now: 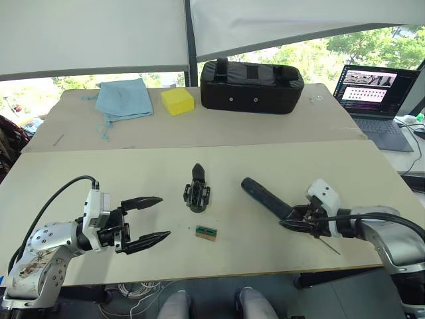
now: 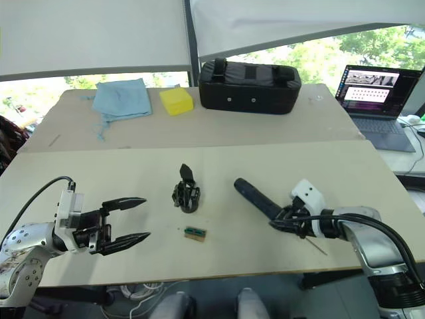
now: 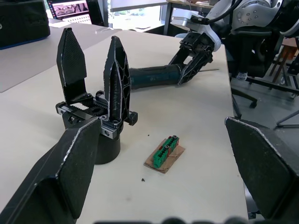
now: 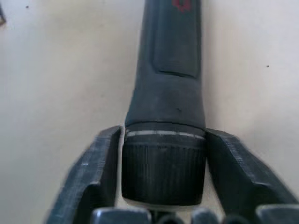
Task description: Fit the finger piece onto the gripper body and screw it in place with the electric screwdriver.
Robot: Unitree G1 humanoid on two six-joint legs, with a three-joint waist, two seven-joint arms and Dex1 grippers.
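Observation:
The gripper body (image 1: pixel 197 193) stands on its round base at the middle of the near table. Two black tapered fingers (image 3: pixel 116 79) rise from it side by side; I cannot tell which one is the finger piece. My left gripper (image 1: pixel 165 216) hovers open just left of it, level with the table, with nothing between its fingers. The electric screwdriver (image 1: pixel 265 197) lies slanted to the right of the body, its thin bit (image 1: pixel 329 247) pointing at the front edge. My right gripper (image 1: pixel 294 220) is opening around the electric screwdriver's (image 4: pixel 168 70) knurled end, one finger (image 4: pixel 100 177) on each side.
A small green-and-brown block (image 1: pixel 206 232) lies in front of the gripper body. On the far table sit a black zipped bag (image 1: pixel 252 86), a yellow block (image 1: pixel 177 101) and a blue cloth (image 1: pixel 123 98). An open laptop (image 1: pixel 372 93) stands at the far right.

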